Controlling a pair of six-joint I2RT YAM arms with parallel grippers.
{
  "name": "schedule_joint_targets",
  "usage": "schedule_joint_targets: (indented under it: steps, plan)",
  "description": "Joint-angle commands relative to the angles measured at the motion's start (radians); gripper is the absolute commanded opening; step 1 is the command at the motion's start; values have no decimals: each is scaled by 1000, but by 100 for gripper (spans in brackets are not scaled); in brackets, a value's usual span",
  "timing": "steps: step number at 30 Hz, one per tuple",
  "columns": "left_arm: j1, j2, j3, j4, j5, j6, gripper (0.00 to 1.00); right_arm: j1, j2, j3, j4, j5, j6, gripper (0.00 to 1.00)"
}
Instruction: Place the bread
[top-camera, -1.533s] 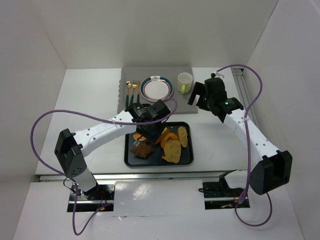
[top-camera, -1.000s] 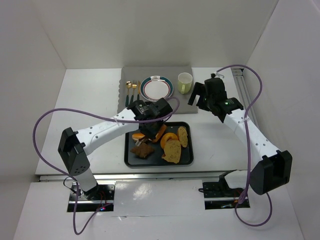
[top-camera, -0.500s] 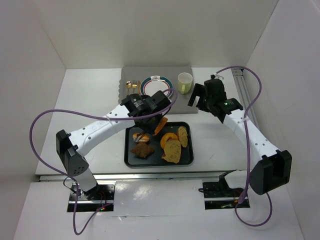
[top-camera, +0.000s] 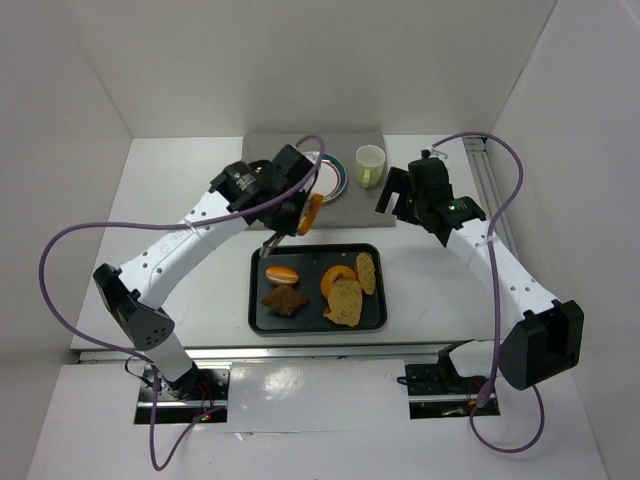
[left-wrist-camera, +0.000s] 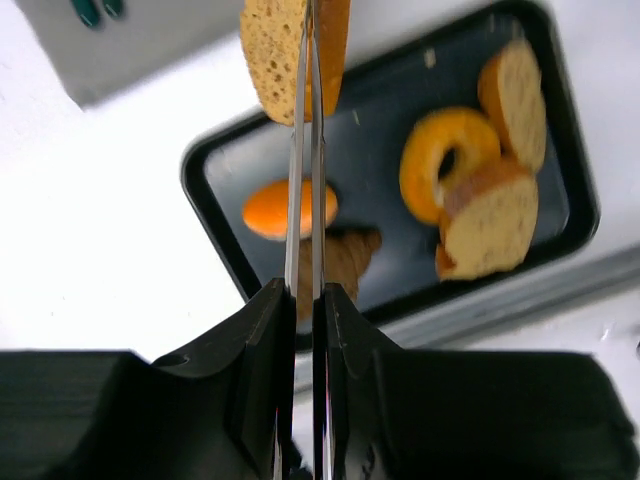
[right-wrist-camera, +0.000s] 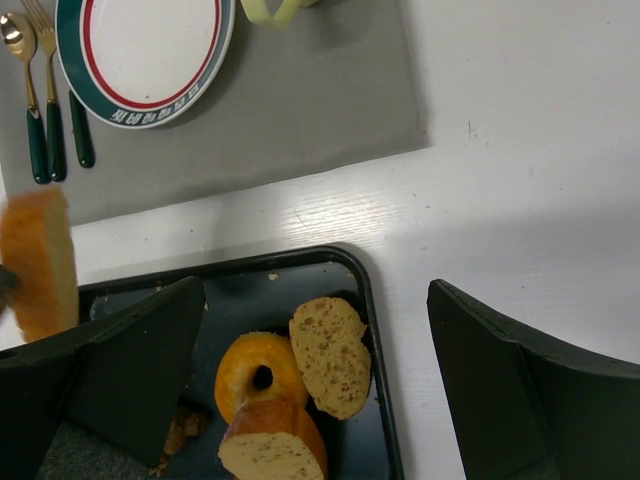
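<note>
The left gripper (left-wrist-camera: 309, 30) clamps a bread slice (left-wrist-camera: 265, 50) edgewise. It should lower the slice onto the centre of the plate (right-wrist-camera: 140, 45) before it lets go.

The bread slice (left-wrist-camera: 270, 50) runs off the top edge — the plate (top-camera: 338, 178) half hidden by the left arm (top-camera: 200, 235).

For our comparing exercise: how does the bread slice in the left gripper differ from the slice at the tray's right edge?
The held slice hangs on edge, pinched by the left gripper, off the tray; the tray slice lies flat, untouched. Both have orange crust and speckled crumb.
</note>
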Motion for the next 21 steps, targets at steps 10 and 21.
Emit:
schedule_joint_targets:
  steps: [10, 21]
  plan:
    - [238, 266, 238, 294, -2, 58, 0, -15, -18, 10, 10, 5, 0, 100]
    - [280, 606, 489, 342, 30, 103, 2, -33, 11, 22, -20, 15, -9, 100]
